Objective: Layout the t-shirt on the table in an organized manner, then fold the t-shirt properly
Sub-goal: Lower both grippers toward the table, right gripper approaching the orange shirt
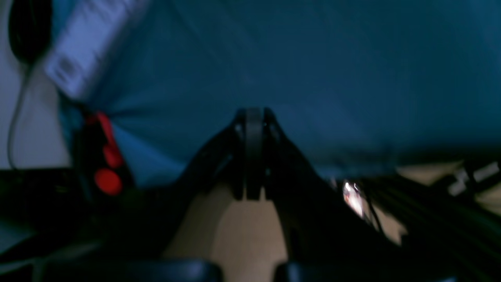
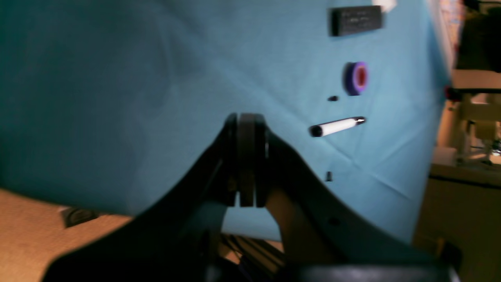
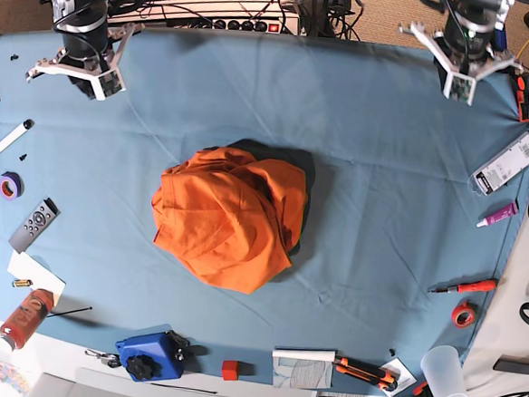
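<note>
Though bunched into a soft heap at the centre of the frame on the table point(image 3: 373, 197), the t-shirt point(image 3: 231, 216) looks light, limp, easily dragged; best pinched at a hem or sleeve edge on the outer folds. Left gripper point(image 3: 461, 74), upper right, jaws pressed together, holding nothing. Right gripper point(image 3: 76, 69), upper left, likewise closed and empty.
</note>
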You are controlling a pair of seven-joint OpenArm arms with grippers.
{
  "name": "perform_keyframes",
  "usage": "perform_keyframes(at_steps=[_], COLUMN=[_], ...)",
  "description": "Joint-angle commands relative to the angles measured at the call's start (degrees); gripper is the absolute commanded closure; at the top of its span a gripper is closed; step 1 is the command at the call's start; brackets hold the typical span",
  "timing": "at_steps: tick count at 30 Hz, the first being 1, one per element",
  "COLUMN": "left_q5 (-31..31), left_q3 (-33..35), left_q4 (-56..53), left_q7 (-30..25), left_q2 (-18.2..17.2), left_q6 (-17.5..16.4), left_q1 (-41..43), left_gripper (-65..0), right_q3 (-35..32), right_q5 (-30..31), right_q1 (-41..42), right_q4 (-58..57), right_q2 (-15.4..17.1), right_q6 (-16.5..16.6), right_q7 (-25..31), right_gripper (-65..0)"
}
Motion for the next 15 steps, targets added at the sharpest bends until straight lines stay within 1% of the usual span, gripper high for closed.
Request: perform_keyframes(at_steps=[1,2,4,5,6,7,9,11,12,14,15], left_q5=[-0.33,-1.18,-3.56,-4.20,-4.20,-4.20,-4.22,-4.22,-4.22,-4.22,-4.22], left_q3=[-0.13,-0.13,-0.04,-0.04,-0.04,-0.04,-0.04,-0.04,-0.04,-0.04,-0.04], left_q4=[1.03,1.03,1.03,1.03,1.03,1.03,1.03,1.03,1.03,1.03,1.03], left_q7=[-1.22,-1.46,-3.32,-4.57,-5.95,-7.13,-8.94,-9.60,-9.55,-9.55,-9.53], left_q2=[-0.26,-0.26,-0.28,-0.26,-0.26,-0.24,-0.26,-0.28,-0.26,-0.26,-0.26], left_q6=[0.22,0.20,-0.17,-1.60,-3.87,-6.34,-11.02,-13.81,-14.45,-14.60,-14.60], left_q1=[-0.59,-1.57,-2.95,-3.48,-3.89,-4.33,-5.05,-5.97,-6.45,-7.39,-7.98], left_gripper=[0.0,0.0,-9.7,-14.8,-19.4,-23.2,-28.3,-29.4,-29.4,-29.4,-29.4], right_q3=[0.44,0.44,0.44,0.44,0.44,0.44,0.44,0.44,0.44,0.44,0.44], right_q5=[-1.14,-1.27,-2.38,-3.06,-3.08,-2.84,-1.49,0.98,2.67,6.49,8.15], right_q1=[0.44,0.72,1.05,1.25,1.44,1.66,2.64,5.27,6.99,11.15,13.16], right_q4=[1.01,1.01,1.01,1.01,1.01,1.01,1.01,1.01,1.01,1.01,1.01], right_q2=[0.50,0.50,0.17,-0.48,-1.27,-2.05,-3.78,-5.46,-6.05,-6.29,-6.29], right_q6=[-0.68,-0.66,-0.68,-0.70,-0.74,-0.83,-0.85,-0.85,-0.79,-0.57,0.11], right_q7=[0.83,0.85,1.01,1.07,1.20,1.79,2.45,2.38,2.43,3.04,3.82], right_gripper=[0.0,-0.8,-11.4,-17.2,-21.7,-24.0,-24.1,-24.1,-24.1,-24.1,-24.1])
